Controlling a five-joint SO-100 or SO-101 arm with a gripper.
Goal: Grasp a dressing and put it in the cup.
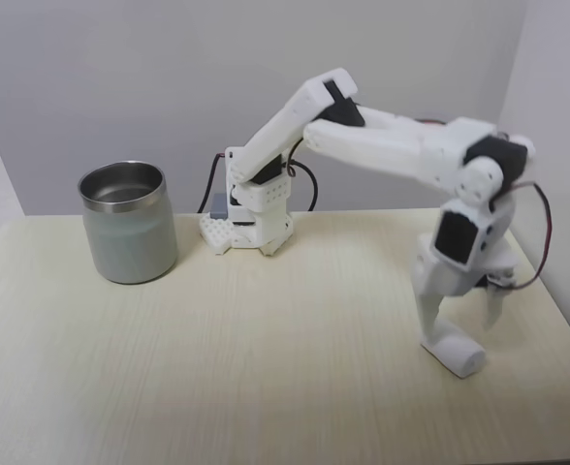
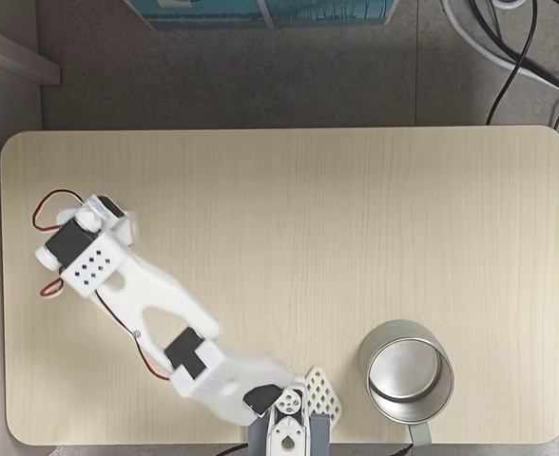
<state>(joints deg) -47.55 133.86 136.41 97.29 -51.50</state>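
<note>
Dressing (image 1: pixel 457 355): small white roll lying on its side on the table (image 1: pixel 266 368), right at the gripper's (image 1: pixel 459 325) fingertips. In the side-on fixed view its long axis runs roughly level with the tabletop, slanting from upper left to lower right, with the rounded end face pointing toward the lower right of that view. In the top-down fixed view the wrist covers it, so I can't check the axis there.

Gripper: pointing down over the roll, fingers spread. The left finger (image 1: pixel 428 305) in the side-on view comes down to the roll's near end and looks to be touching it; the other finger (image 1: pixel 493 302) hangs above and to the right of the roll, clear of it. Jaws apart, not clamped on anything.

Arm (image 1: pixel 392 145): stretched from the base (image 1: pixel 251 218) at the back edge of the table out to the right of the side-on view, elbow high, wrist bent down. In the top-down view the same wrist (image 2: pixel 89 261) sits near the left edge of the table.

Cup (image 1: pixel 128 232): upright, open mouth up, well apart from the gripper, on the far side of the base from it. Shiny inside, matte grey-green outside. In the top-down view it (image 2: pixel 408 370) stands just beside the base (image 2: pixel 294 418), near the table's bottom edge.

Red and black wires (image 1: pixel 537 232) loop off the wrist.
</note>
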